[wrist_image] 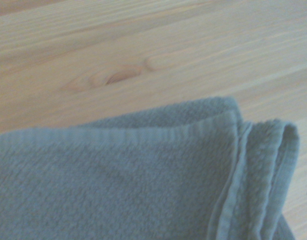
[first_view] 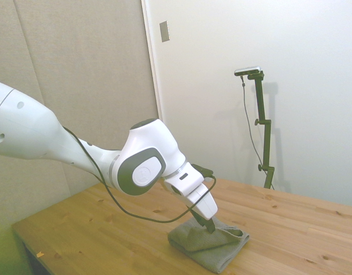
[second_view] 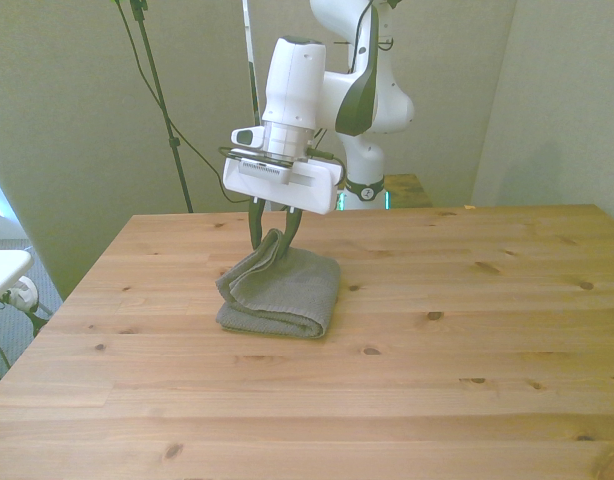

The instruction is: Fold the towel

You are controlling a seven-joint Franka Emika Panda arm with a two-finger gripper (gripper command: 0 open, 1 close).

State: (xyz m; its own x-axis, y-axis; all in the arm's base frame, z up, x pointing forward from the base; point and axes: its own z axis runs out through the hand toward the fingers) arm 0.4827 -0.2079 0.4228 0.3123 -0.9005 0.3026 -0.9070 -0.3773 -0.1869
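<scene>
The grey towel [second_view: 287, 290] lies folded in layers on the wooden table [second_view: 467, 330], toward the front view's left of middle. My gripper [second_view: 274, 235] points down over its far left corner and is shut on a raised fold of the towel, which peaks up between the fingers. From the side, the gripper [first_view: 209, 224] reaches into the top of the towel [first_view: 213, 247]. Close up, the wrist view has the towel [wrist_image: 118, 190] with its hemmed edge and stacked layers over bare wood [wrist_image: 143, 50].
Bare wood [first_view: 107, 229] surrounds the towel on all sides. A black cable [first_view: 136, 215] hangs in a loop from the arm well above the tabletop.
</scene>
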